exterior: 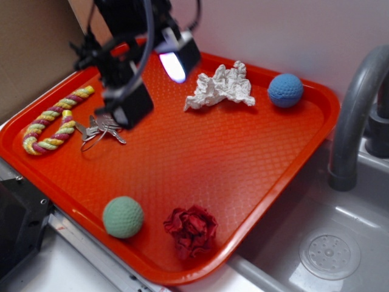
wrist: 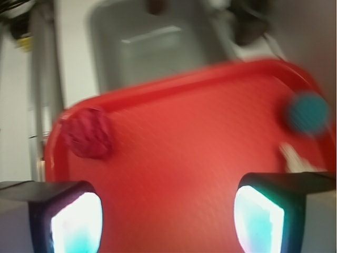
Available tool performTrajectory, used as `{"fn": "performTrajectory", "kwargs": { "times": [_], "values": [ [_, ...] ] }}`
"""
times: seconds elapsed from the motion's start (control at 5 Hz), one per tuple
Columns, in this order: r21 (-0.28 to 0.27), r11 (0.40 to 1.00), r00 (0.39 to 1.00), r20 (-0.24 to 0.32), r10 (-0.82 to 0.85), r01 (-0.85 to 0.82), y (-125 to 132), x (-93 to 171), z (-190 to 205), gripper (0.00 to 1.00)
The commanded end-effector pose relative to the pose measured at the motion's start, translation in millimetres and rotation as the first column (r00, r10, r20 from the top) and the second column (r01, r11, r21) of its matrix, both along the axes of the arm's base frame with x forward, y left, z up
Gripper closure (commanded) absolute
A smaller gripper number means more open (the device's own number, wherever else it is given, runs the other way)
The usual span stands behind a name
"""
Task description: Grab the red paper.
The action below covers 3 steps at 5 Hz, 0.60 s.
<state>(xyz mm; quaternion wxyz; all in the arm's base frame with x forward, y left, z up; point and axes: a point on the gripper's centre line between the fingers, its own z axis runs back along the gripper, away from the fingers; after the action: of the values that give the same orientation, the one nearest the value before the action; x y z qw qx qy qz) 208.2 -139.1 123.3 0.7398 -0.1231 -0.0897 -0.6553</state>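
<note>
Exterior and wrist views. The gripper (exterior: pixel 152 79) hung above the far left part of the orange-red tray (exterior: pixel 200 158), its jaws spread wide and holding nothing; in the wrist view the two fingers (wrist: pixel 66 221) framed bare tray floor between them. The red paper (exterior: pixel 191 230) lay at the tray's near edge, just inside the raised rim, well apart from the gripper. In the wrist view the red paper (wrist: pixel 87 133) sat near the tray's upper left corner, blurred. Beside it, also close to the near rim, rested a green ball (exterior: pixel 123 216), near the paper but apart from it. The white paper (exterior: pixel 220 86) and a blue ball (exterior: pixel 285 90) lay along the far rim, apart from each other. A striped rope toy (exterior: pixel 51 118) lay by the left rim, with a bunch of keys (exterior: pixel 100 129) just beside it, partly under the gripper. The tray's middle, between gripper and red paper, was open floor. Beyond the right rim lay a grey sink (exterior: pixel 331 249) with a curved faucet (exterior: pixel 355 115); the tray's near right corner stood at the sink's edge.
</note>
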Motion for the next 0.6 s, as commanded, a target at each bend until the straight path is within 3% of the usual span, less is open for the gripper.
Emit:
{"fn": "performTrajectory", "kwargs": {
  "times": [0.0, 0.2, 0.4],
  "values": [
    [0.035, 0.921, 0.922, -0.023, -0.387, 0.387, -31, -42, -14, 0.0],
    [0.072, 0.909, 0.91, -0.095, -0.403, 0.41, -46, -51, -41, 0.0],
    [0.144, 0.889, 0.898, -0.148, -0.414, 0.434, -62, -57, -61, 0.0]
  ]
}}
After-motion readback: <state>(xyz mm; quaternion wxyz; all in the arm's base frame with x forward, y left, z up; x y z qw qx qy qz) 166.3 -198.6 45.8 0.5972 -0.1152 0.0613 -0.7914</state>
